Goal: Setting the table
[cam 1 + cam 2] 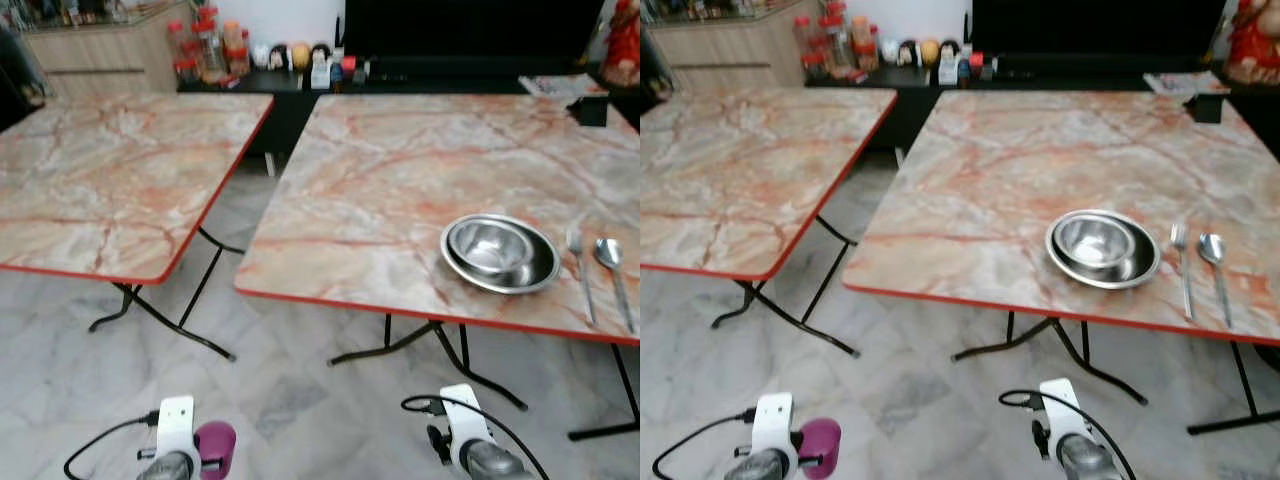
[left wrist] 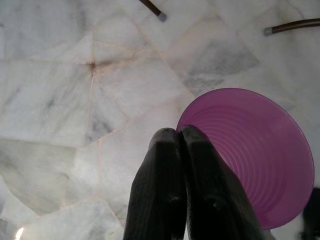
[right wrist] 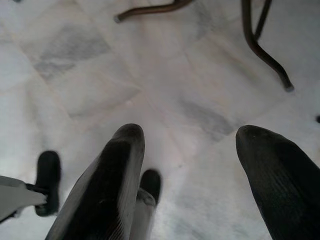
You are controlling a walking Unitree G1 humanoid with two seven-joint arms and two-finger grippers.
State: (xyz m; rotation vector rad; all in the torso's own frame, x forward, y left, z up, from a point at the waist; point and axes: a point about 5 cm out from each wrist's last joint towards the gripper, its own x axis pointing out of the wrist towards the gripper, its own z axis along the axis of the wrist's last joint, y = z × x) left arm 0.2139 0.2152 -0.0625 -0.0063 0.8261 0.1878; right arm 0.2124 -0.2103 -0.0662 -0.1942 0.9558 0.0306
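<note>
So the left gripper (image 2: 179,137) is down low over the marble floor (image 2: 75,100) with its fingers (image 2: 160,190) pinched tight on the rim of a purple cup (image 2: 255,155), mouth of the cup facing the wrist camera. The right gripper (image 3: 190,137) hangs over the floor too, fingers spread wide apart with nothing between them. On the right-hand table (image 1: 400,170), near the front edge, a steel bowl (image 1: 500,252) sits with a fork (image 1: 578,270) just beside it and a spoon (image 1: 612,262) next to that, while another table (image 1: 110,170) stands to the left.
</note>
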